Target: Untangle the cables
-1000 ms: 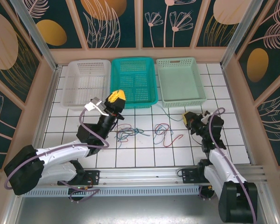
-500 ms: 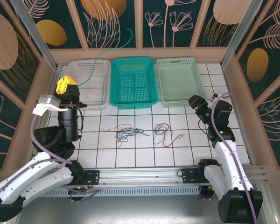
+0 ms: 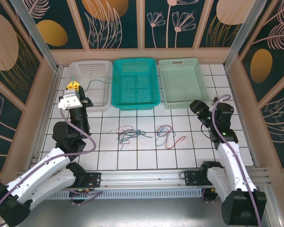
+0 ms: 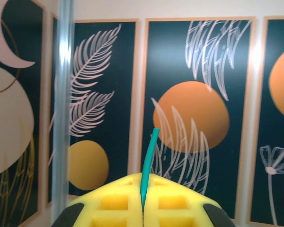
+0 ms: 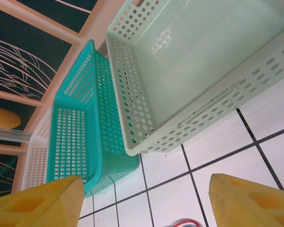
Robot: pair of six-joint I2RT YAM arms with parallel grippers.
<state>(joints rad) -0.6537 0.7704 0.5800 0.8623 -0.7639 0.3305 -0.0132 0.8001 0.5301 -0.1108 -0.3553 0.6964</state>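
I see the left gripper clamped fully shut on a thin green flexible cable, above the white perforated plastic basket. The right gripper stands wide open and empty. The other thin red, blue and purplish cables lie tangled on the white tiled bench.

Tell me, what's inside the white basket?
A thin green cable trails across the white basket, pinched by the left end effector, which covers part of the basket's left side.

- There were three baskets: one white basket, one teal basket, one pale green basket.
- There were two grippers: left gripper, right gripper.
- One green cable was separate.
- The other cables formed two tangles, too thin to count.
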